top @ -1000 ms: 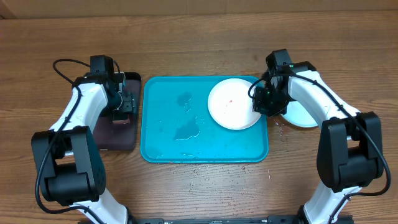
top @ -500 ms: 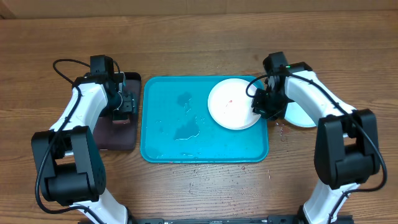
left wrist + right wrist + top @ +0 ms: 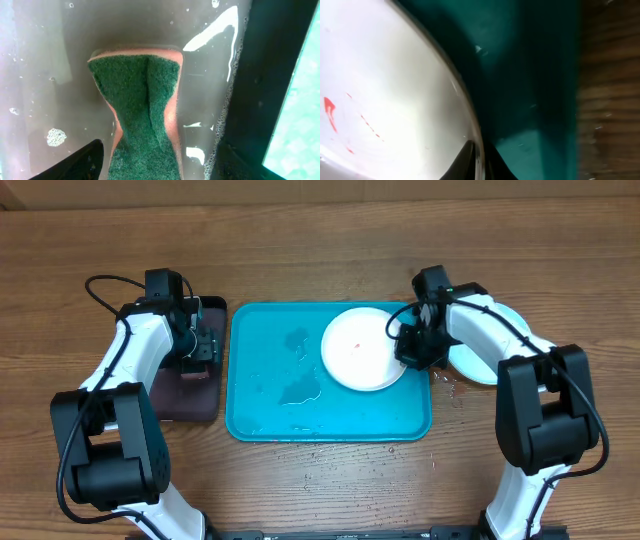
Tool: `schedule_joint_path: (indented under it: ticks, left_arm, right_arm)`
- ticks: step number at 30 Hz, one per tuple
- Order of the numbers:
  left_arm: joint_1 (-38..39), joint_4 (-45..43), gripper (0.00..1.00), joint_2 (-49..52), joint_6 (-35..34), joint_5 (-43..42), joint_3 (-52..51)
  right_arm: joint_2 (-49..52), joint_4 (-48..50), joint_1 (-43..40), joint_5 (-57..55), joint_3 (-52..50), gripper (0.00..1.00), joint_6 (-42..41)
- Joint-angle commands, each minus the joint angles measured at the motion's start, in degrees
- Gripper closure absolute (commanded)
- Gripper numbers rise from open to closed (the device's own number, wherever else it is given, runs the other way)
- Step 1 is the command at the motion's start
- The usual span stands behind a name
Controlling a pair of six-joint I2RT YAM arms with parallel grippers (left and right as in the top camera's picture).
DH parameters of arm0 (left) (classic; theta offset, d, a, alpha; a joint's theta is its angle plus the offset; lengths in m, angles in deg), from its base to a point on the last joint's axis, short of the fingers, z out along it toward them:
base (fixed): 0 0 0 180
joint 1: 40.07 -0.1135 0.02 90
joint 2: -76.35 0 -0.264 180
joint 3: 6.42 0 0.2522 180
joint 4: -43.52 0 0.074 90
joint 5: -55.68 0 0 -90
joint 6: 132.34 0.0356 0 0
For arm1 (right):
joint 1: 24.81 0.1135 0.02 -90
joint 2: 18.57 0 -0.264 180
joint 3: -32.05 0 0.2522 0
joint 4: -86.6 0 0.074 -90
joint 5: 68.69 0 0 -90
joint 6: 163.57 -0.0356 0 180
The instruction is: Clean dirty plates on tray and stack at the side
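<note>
Right pincer: now being held clamped together on the right rim of the white plate, where a second ago its jaws were being kept partly apart. The plate is being shifted slightly leftward within the upper right part of the turquoise tray. This grip is being judged as steadying or lifting the plate for scrubbing, and cleaning is not yet done. Plate face: small red smear being shown near the centre. Tray floor: water patches being left standing. On the bench, a pale plate is being kept just right of the tray. Left pincer: jaws being held apart over the green sponge in the black tray.
</note>
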Motion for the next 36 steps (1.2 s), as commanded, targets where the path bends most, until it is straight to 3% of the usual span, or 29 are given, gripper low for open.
schedule_joint_path:
  ticks: [1,5,8,13,17,29,36]
  left_arm:
    - [-0.3,0.0,0.27,-1.2,-0.5,-0.6,0.9]
    - [-0.3,0.0,0.27,-1.2,-0.5,-0.6,0.9]
    - [-0.3,0.0,0.27,-1.2,-0.5,-0.6,0.9]
    - [-0.3,0.1,0.27,-1.2,-0.5,-0.6,0.9]
    - [-0.3,0.1,0.27,-1.2,-0.5,-0.6,0.9]
    - [-0.3,-0.1,0.28,-1.1,-0.7,-0.6,0.9]
    - [-0.3,-1.4,0.28,-1.1,-3.5,-0.4,0.7]
  right_arm:
    - [1.0,-0.5,3.4,4.6,0.1,0.93,1.4]
    - [1.0,0.0,6.0,6.2,0.4,0.90,1.9]
    - [1.0,1.5,6.4,5.9,1.6,0.72,5.2]
    - [1.0,5.4,6.0,-0.1,3.1,0.67,6.0]
    - [1.0,7.6,6.0,-2.0,3.1,0.69,6.7]
    - [1.0,5.6,7.4,-2.0,1.1,0.96,6.8]
    - [1.0,6.0,7.4,-2.0,1.1,0.96,6.8]
